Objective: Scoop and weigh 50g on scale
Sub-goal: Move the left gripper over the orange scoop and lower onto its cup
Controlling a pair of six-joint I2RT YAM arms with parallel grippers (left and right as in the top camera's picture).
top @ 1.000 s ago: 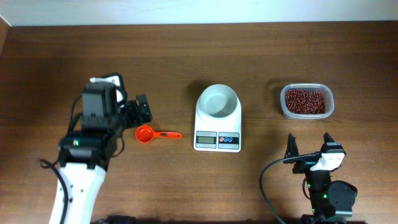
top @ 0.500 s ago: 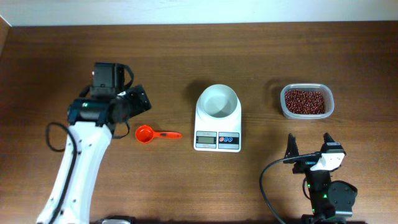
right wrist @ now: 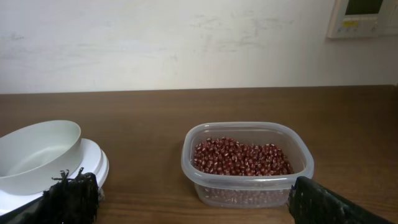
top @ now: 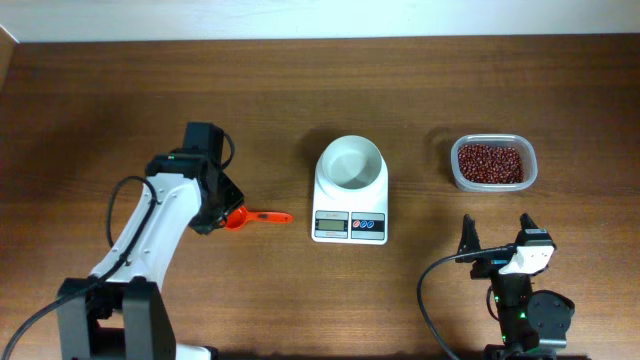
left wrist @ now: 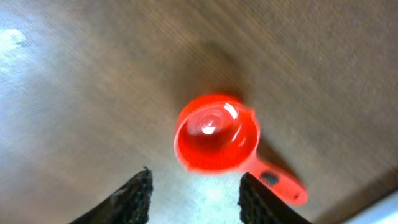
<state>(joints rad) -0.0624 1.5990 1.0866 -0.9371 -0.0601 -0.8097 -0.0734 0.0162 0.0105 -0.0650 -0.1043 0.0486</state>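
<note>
An orange measuring scoop lies on the wooden table left of the scale, handle pointing right. The white scale carries a round white bowl, which looks empty. My left gripper hovers over the scoop's cup end. In the left wrist view the scoop lies just ahead of the left gripper; the fingers stand partly apart with only table between them. My right gripper rests open near the front edge. The clear tub of red beans sits ahead of the right gripper.
The bean tub stands right of the scale, at the back right. The bowl shows at the left of the right wrist view. A pale wall runs along the table's far edge. Cables trail from the right arm's base.
My left arm has swung right and down over the scoop's cup, and its fingers have drawn closer together. The scoop, scale, tub and right arm have not moved.
</note>
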